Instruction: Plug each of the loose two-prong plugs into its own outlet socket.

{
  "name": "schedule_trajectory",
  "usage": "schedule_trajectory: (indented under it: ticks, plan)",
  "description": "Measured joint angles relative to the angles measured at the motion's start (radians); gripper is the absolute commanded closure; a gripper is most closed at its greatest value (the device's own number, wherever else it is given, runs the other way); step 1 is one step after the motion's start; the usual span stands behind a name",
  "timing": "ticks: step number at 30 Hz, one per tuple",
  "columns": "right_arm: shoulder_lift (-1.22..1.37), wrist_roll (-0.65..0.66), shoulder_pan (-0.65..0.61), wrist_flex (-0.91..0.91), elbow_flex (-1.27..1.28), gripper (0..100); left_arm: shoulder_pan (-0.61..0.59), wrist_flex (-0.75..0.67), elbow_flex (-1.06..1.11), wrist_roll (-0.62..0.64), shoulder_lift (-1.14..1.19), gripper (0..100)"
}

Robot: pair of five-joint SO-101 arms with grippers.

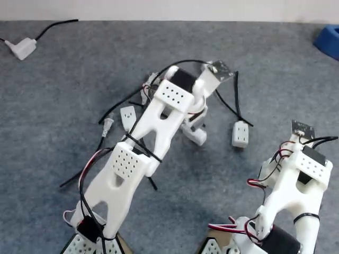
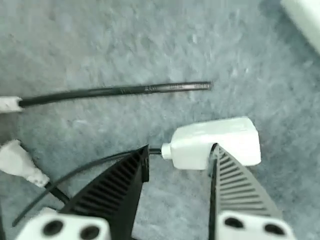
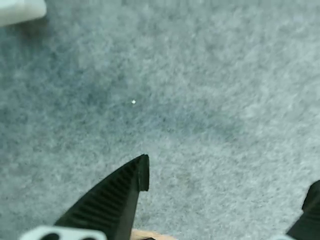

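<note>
**Left fingers part open at a white block, right fingers open over bare felt**

Left gripper [image 2: 180, 150]: fingers part open at a white corded block [image 2: 215, 142] that lies flat on the grey tabletop [image 1: 58, 100]. One finger overlaps the block's edge. The other sits by the end where a thin black cord leaves it. I can't tell whether either finger touches it, or whether it's a plug or a socket. A black cable [image 2: 115, 91] lies just beyond the block, with its end free.

From the high view, the left arm [image 1: 137, 153] runs from the near edge out to mid-tabletop, over a tangle of black cords. A loose two-prong plug [image 1: 107, 126] lies on that arm's left side. A white outlet socket [image 1: 128, 117] is just beside the plug, and the two are not mated. A second outlet socket [image 1: 240, 133] lies between the two arms.

Right gripper [image 3: 227, 175]: fingers wide open over the tabletop. The right arm [image 1: 296, 180] sits folded near the near right edge.

Far left there's a white adapter [image 1: 22, 47] on a black lead. At the far right edge there's a blue object [image 1: 328, 41].
</note>
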Motion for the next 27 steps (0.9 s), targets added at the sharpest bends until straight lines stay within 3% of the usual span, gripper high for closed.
schedule_trajectory:
  ticks: [18, 27]
  plan:
    - [0.000, 0.000, -0.003, 0.000, 0.000, 54.8, 0.009, -0.011, 0.046, 0.032, -0.003, 80]
    - [0.000, 0.000, -0.003, 0.000, 0.000, 54.8, 0.005, -0.008, 0.361, 0.101, -0.120, 80]
